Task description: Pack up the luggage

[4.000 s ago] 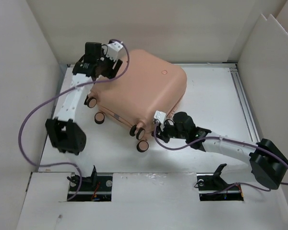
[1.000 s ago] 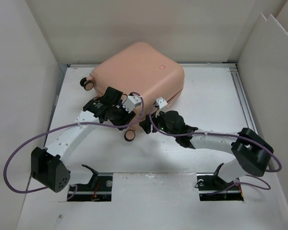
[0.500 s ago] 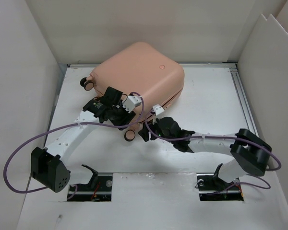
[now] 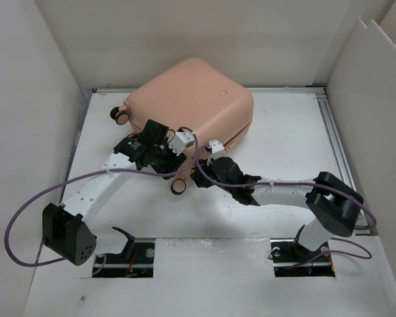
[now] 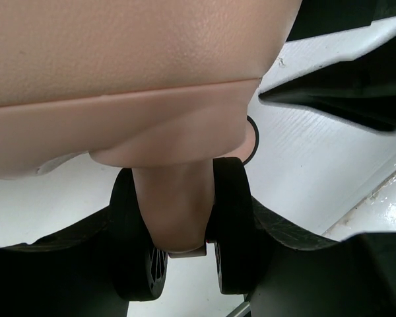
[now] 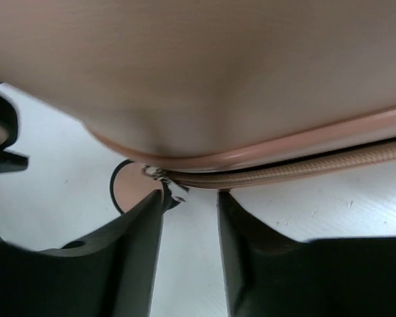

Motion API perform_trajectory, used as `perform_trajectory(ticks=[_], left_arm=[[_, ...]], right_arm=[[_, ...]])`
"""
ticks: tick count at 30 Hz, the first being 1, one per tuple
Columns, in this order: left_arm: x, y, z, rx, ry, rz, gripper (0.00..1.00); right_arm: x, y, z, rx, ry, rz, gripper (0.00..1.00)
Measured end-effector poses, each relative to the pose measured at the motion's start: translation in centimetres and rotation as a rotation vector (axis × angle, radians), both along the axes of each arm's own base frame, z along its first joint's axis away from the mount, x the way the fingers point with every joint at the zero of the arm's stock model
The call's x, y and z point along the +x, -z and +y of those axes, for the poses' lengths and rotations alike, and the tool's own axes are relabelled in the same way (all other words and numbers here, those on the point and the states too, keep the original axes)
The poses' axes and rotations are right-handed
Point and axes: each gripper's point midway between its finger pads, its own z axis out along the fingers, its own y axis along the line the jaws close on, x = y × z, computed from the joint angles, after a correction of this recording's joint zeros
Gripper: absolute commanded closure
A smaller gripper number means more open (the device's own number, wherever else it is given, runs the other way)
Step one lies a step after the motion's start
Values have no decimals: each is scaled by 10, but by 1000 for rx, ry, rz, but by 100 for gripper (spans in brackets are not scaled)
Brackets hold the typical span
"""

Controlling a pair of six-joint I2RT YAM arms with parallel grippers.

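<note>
While the peach-pink hard-shell suitcase with rounded corners [image 4: 191,99] lies closed at the far side of the white table [image 4: 290,132], its black twin wheel [image 5: 232,224] is clamped by the left gripper [image 5: 185,247]; the jaws of the right gripper [image 6: 190,221] are parted beside the zipper seam [image 6: 303,168].

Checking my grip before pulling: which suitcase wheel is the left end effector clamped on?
The twin wheel at the suitcase's near edge, clamped by the left end effector. The far-left wheel and the pink-faced wheel stand free.

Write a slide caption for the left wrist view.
Left gripper closed on a twin-wheel caster of the peach luggage.
</note>
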Motion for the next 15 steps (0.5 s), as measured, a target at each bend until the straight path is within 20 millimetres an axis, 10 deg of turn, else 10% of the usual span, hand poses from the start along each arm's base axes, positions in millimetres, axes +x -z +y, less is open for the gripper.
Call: perform_trajectory(ticks=[10,15], left_arm=[[0,-1,0,-2,0,-3,100],[-1,-2,0,-12,-3,-17,100]], right_arm=[[2,14,3,16,25,45,69],[0,9,10,42,-1,41,58]])
